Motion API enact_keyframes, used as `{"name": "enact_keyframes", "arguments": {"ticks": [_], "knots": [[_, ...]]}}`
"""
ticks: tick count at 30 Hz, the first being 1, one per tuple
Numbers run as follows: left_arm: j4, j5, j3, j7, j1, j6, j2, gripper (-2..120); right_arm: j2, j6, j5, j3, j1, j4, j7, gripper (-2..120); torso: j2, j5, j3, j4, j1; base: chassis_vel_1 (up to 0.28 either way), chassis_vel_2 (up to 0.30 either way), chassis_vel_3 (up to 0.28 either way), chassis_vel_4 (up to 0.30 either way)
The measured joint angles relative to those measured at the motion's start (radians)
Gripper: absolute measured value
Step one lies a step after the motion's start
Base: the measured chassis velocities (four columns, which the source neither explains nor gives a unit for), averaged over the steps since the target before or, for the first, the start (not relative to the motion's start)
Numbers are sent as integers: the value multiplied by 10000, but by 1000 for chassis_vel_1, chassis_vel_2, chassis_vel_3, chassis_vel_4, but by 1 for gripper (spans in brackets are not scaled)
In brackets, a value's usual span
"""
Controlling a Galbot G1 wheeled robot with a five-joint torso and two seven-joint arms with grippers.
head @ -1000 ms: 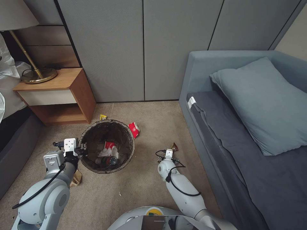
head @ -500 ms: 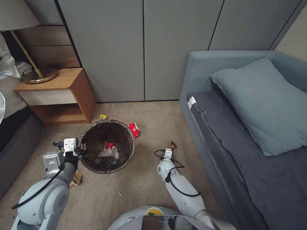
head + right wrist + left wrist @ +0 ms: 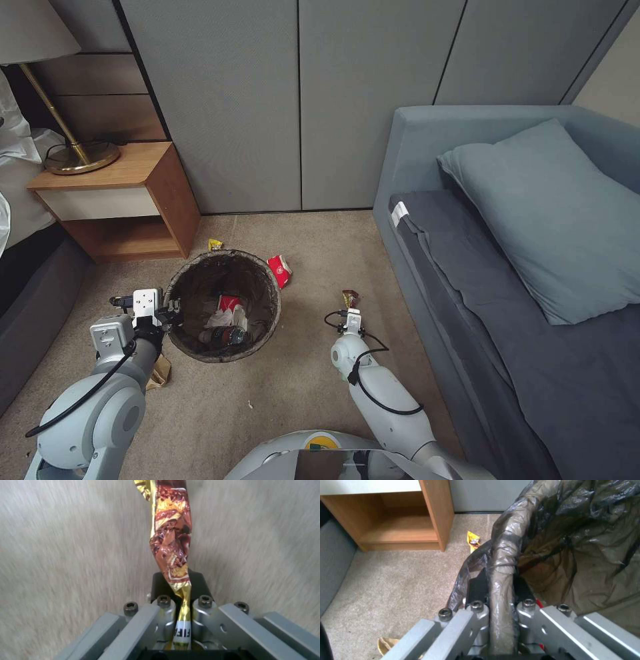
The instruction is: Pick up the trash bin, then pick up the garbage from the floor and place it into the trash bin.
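The left gripper (image 3: 175, 311) is clamped on the rim of the small round bin lined with a wrinkled dark brown-black plastic bag (image 3: 223, 305); in the left wrist view its black pads pinch the bag-covered rim (image 3: 501, 562) from both sides. Inside the bin, just beyond that pincer, lie a red-and-white wrapper (image 3: 228, 302), a white tissue wad (image 3: 220, 318) and a small clear bottle (image 3: 223, 335).

The right gripper (image 3: 351, 315) hangs over the beige carpet (image 3: 313, 260), well to the bin's right, and grips a crinkled brown-and-gold foil wrapper (image 3: 171, 537), which sticks out past the closed fingertips.

Beyond the bin from the left gripper, a small yellow snack packet (image 3: 473, 540) lies on the carpet near the wooden bedside table (image 3: 127, 200). A red-and-white crumpled wrapper (image 3: 279, 270) rests just beside the bin's far right edge. A piece of brown paper (image 3: 159, 373) lies on the floor under the left arm.
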Motion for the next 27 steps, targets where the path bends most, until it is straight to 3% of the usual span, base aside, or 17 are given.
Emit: {"name": "enact_keyframes", "arguments": {"ticks": [2, 8, 9, 11, 13, 19, 21, 27], "knots": [[-5, 1, 1, 0, 3, 0, -4, 3, -79, 12, -169, 44, -75, 258, -64, 0, 0, 1, 0, 1, 0, 0, 0, 0, 0], [-24, -10, 4, -20, 5, 0, 26, 3, -782, -408, -1056, 785, -969, 3268, -848, 0, 0, 1, 0, -1, 0, 0, 0, 0, 0], [-24, -10, 4, -20, 5, 0, 26, 3, -782, -408, -1056, 785, -969, 3268, -848, 0, 0, 1, 0, -1, 0, 0, 0, 0, 0], [-24, -23, 3, -39, -10, 0, 77, 3, -1404, -484, -1204, 955, -1283, 4746, -1495, 0, 0, 0, -1, -2, 0, 0, 0, 0, 0], [-24, -28, 3, -45, -15, 0, 94, 3, -1689, -534, -1240, 1036, -1369, 5390, -1772, 0, 0, 0, 0, -3, 0, 0, 0, 0, 0], [-24, -32, 12, -50, -19, 5, 101, 3, -2470, -886, -766, 1149, -1409, 6931, -2112, 0, 1, -1, 0, -2, 0, 0, 0, 0, 0], [-16, -30, 34, -54, -17, 9, 95, 3, -3329, -1206, -273, 1050, -1288, 8008, -2400, 0, 1, 3, 0, 0, 0, 0, 0, 0, 0], [-10, -36, 35, -55, -14, 16, 140, 3, -4554, -1533, 504, 461, -795, 9401, -2913, 0, 1, 1, -1, -2, 0, 0, 0, 0, 0]]}}
